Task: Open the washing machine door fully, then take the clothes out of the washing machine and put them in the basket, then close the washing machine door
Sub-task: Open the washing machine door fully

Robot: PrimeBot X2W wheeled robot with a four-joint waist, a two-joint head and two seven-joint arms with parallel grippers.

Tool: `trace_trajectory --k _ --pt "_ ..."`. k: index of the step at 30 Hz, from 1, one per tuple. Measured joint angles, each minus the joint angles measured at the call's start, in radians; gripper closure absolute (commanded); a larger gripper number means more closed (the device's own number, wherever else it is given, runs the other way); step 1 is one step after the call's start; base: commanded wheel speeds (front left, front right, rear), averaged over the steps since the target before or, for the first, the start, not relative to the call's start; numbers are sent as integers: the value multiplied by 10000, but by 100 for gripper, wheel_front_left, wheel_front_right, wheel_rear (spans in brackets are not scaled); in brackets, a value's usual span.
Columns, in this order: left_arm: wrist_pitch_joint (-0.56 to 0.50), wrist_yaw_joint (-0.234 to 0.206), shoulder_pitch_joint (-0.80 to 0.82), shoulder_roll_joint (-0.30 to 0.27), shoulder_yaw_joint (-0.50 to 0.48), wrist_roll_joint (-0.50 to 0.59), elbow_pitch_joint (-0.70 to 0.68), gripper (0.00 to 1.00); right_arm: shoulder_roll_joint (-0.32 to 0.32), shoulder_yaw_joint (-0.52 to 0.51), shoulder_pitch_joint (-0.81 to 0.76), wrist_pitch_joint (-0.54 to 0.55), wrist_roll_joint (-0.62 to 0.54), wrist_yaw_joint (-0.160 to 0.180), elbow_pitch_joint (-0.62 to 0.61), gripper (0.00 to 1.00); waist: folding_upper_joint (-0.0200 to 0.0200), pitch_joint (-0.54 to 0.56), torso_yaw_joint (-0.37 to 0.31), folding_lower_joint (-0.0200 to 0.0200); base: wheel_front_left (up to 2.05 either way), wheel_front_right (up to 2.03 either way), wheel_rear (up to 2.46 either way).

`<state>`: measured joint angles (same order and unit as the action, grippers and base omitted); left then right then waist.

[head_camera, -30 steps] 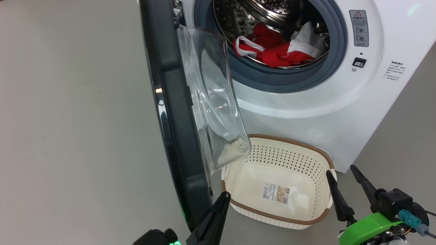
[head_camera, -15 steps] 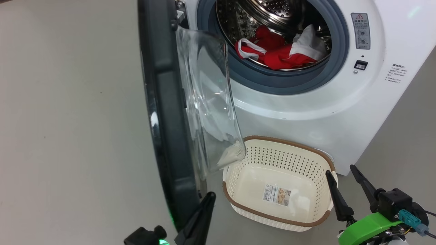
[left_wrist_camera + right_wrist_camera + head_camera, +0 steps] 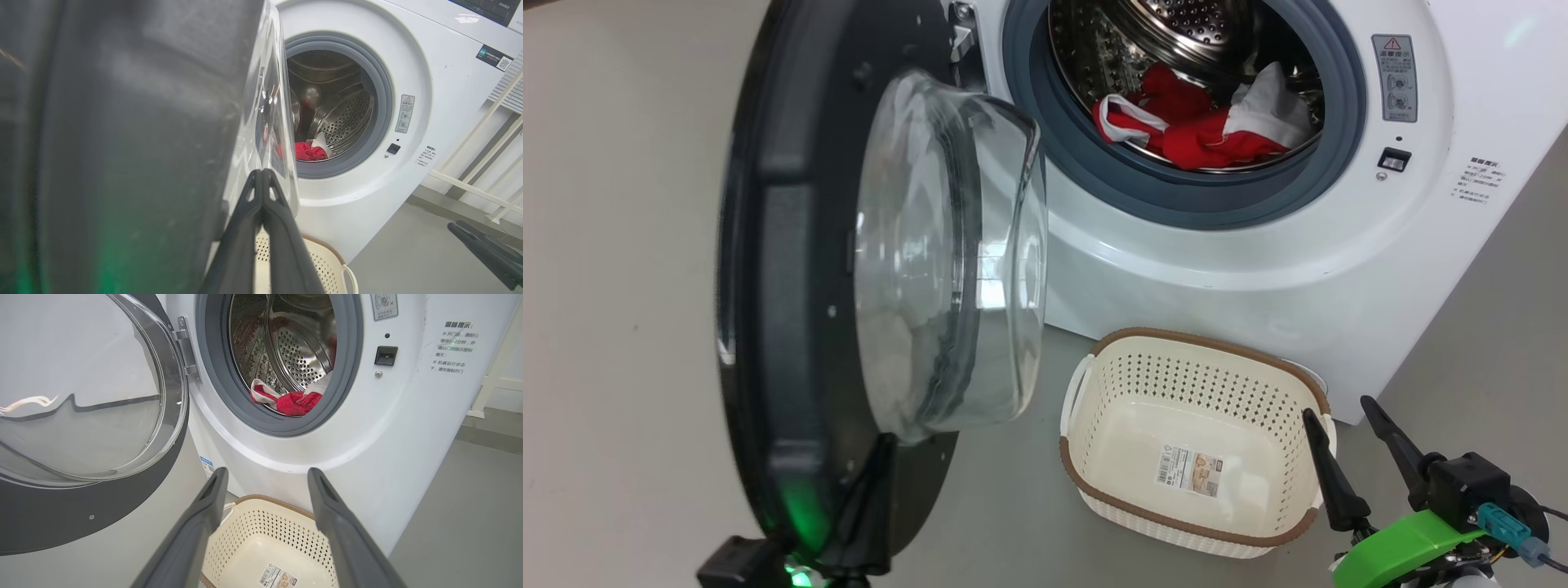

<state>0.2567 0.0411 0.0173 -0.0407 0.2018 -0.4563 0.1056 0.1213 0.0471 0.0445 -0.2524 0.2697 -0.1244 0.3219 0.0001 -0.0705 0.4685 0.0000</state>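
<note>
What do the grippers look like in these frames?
The right gripper and left gripper each have two long tapered dark fingers. Behind the right: a black block, bright green shell, teal connector and thin cables. A green light glows at the left's base.

Showed a smooth pale grey floor [image 3: 621, 286] across the left of the head view; showed it again at lower right in both wrist views; included a white railed frame [image 3: 466, 188] at the right edge of the left wrist view; included a white post [image 3: 486, 394] at the right edge of the right wrist view, foot near a darker floor strip.
</note>
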Motion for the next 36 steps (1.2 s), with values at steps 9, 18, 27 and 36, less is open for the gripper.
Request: trace_trajectory --k 9,18,27,36 --pt "2 27 19 23 -1453 314 291 100 -6 2 -1 0 0 0 -8 0 -1 -87 -93 0 0 0 0" --pt "-2 213 433 104 -3189 834 702 100 50 -10 6 0 0 0 -29 0 0 -370 -187 0 0 0 0" --pt "0 523 1280 230 -4775 1641 1337 100 265 -13 262 -2 -157 0 -113 0 0 -826 -303 0 0 0 0" --pt "2 740 2258 253 -6535 2266 1985 100 318 -29 290 -2 -163 0 -125 0 0 -1221 -425 0 0 0 0"
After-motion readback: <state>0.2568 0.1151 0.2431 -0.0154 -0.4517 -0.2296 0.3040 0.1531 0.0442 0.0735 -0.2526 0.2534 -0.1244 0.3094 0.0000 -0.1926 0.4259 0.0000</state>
